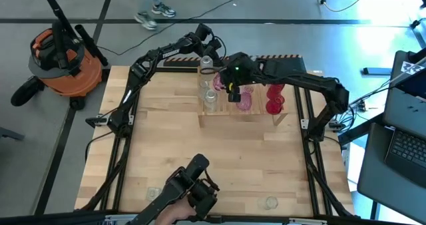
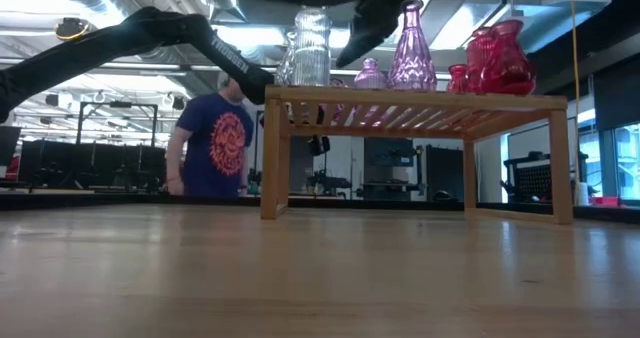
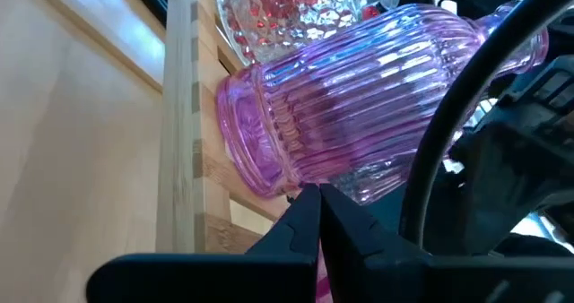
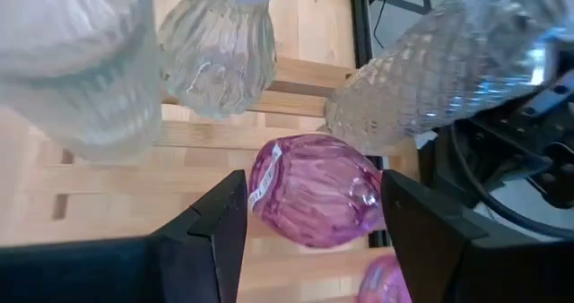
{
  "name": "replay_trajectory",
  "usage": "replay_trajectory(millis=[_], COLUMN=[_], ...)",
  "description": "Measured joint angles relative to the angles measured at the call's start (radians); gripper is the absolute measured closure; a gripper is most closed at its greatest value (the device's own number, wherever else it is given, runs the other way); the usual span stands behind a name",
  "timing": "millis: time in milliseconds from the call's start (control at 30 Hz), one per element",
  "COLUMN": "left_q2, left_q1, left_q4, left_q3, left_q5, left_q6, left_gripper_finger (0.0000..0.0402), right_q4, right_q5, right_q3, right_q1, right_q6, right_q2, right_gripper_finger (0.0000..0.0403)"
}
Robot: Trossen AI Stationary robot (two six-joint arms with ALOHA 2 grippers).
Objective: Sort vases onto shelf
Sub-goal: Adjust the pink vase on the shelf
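So the wooden shelf sits at the top middle of the overhead frame, and it's already loaded: clear vases on its left end, pink ones in the middle, red ones on the right. From the table-level camera you see them lined up along the top right of the frame, a tall ribbed clear vase, a tall pink bottle and a chunky red one. The right gripper is over the shelf's middle with its fingers spread either side of a small pink vase, close to the glass, but I can't tell if they're actually touching it. The left gripper is at the back left corner of the shelf, pinched fully closed with nothing in it, right up against a ribbed pink vase. A person in a blue shirt stands behind the table, left of centre.
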Motion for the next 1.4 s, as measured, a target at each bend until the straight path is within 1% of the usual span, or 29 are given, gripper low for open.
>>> replay_trajectory(millis=[167,267,400,600,700,867,967,1100,1300,1400], left_q2=[0.0,0.0,0.0,0.002,0.002,0.002,0.002,0.002,0.002,0.003], left_q1=[-0.007,-0.015,-0.026,-0.029,-0.019,-0.002,0.001,-0.002,0.011,0.02], left_q4=[-0.007,-0.015,-0.014,-0.013,-0.012,-0.011,-0.009,0.005,0.022,0.022], left_q3=[0.0,-0.001,-0.002,-0.002,-0.002,-0.002,-0.002,-0.002,-0.002,-0.002], left_q5=[0.028,0.036,0.072,0.068,0.072,0.071,0.069,0.069,0.054,0.039], left_q6=[-0.006,-0.008,-0.008,-0.003,-0.003,-0.002,-0.001,0.0,0.002,0.006], left_gripper_finger=[0.0402,0.0402,0.0402,0.0402,0.0402,0.0402,0.0402,0.0402,0.0402,0.0402], right_q4=[0.004,0.003,0.01,0.048,0.032,-0.006,-0.005,-0.048,-0.034,-0.037], right_q5=[-0.03,-0.025,-0.028,-0.036,-0.036,0.015,-0.017,-0.027,-0.037,-0.076], right_q3=[0.0,0.0,0.0,0.002,0.06,0.173,0.218,0.223,0.223,0.222], right_q1=[0.0,0.0,-0.006,-0.005,-0.005,-0.011,-0.025,-0.039,-0.039,-0.037], right_q6=[-0.016,-0.018,-0.019,0.016,0.067,0.181,0.319,0.662,0.973,1.205], right_q2=[0.026,0.039,0.045,0.044,0.043,0.039,0.038,0.04,0.04,0.04], right_gripper_finger=[0.0196,0.0196,0.0196,0.0196,0.0196,0.0196,0.0196,0.0196,0.0196,0.0196])
